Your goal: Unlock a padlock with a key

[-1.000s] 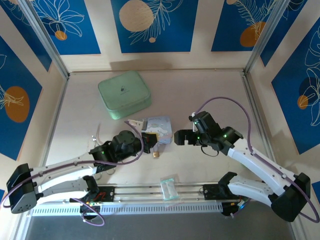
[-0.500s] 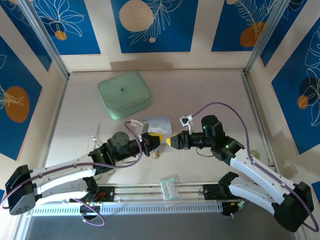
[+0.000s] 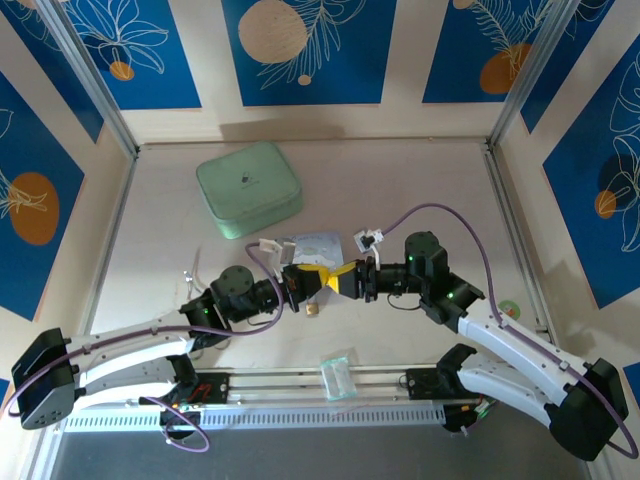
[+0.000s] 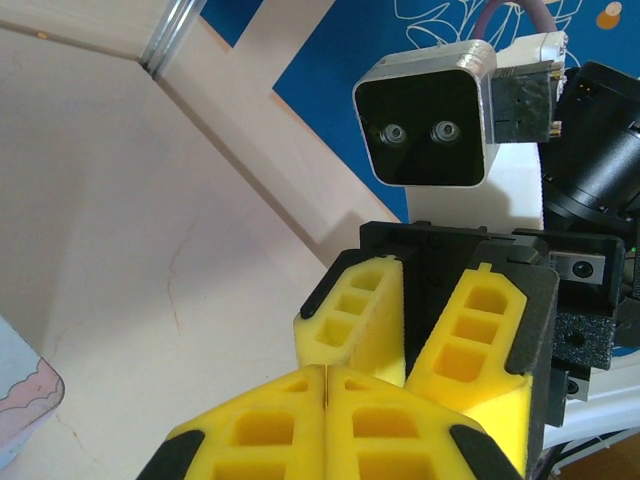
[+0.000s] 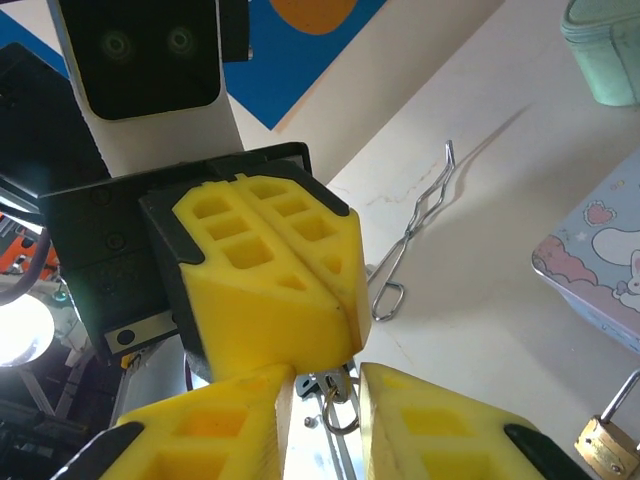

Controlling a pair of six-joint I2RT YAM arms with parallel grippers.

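Your left fingers (image 5: 270, 270) pressed together, pinching what looks like key (image 5: 335, 392), ring dangling, offered for handover; your right fingers (image 5: 440, 425) slightly spread either side of it. Padlock (image 5: 606, 437) sits apart on tabletop (image 5: 480, 300).

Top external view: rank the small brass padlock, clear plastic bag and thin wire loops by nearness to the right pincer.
1. Small brass padlock, just left of the right pincer.
2. Clear plastic bag, at the near edge.
3. Thin wire loops, far left.
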